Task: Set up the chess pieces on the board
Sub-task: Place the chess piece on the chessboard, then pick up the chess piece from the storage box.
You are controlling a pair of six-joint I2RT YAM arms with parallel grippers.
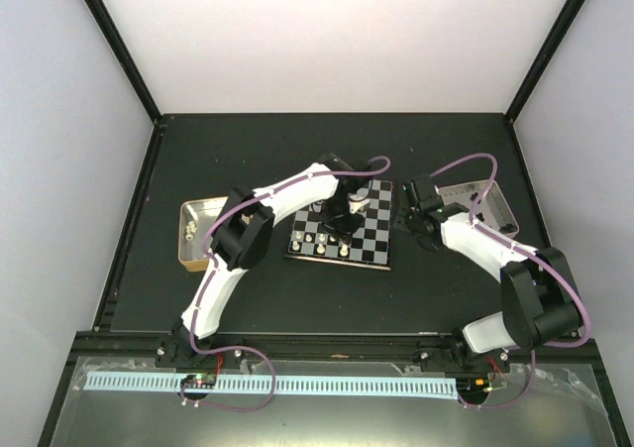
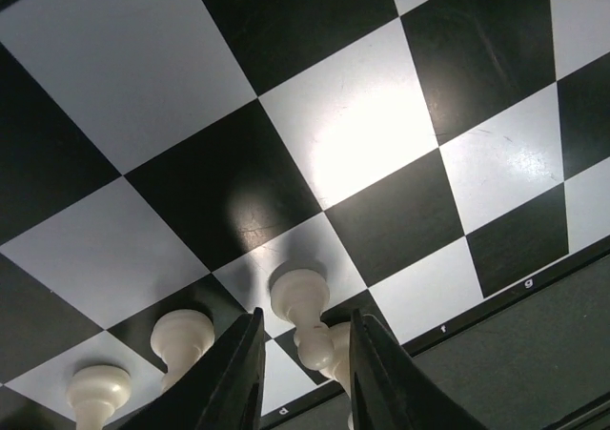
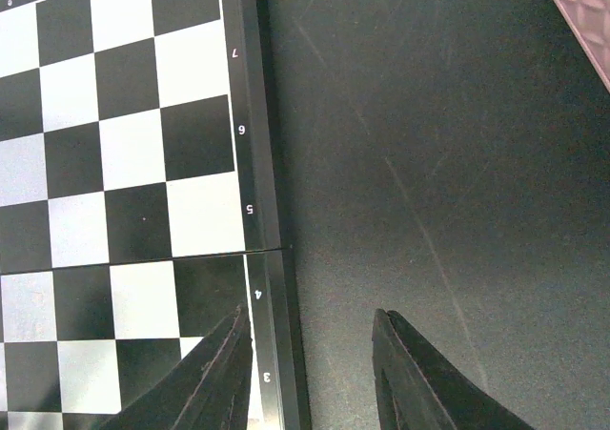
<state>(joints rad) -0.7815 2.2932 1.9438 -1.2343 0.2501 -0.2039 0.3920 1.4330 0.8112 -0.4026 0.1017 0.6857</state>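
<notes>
My left gripper (image 2: 306, 314) sits parted around a white piece (image 2: 297, 295) on the board (image 2: 353, 134). Right gripper (image 3: 310, 313) hangs open over its edge.

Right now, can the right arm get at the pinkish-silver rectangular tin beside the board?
Probably yes. The right end effector is open and empty over bare black mat, between the chequered board and the pinkish-silver tin; nothing lies between it and the tin.

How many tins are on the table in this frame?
2. The gold-sided tin sits left of the board. The pinkish-silver tin sits right of it, partly hidden by the right arm. No others show.
</notes>
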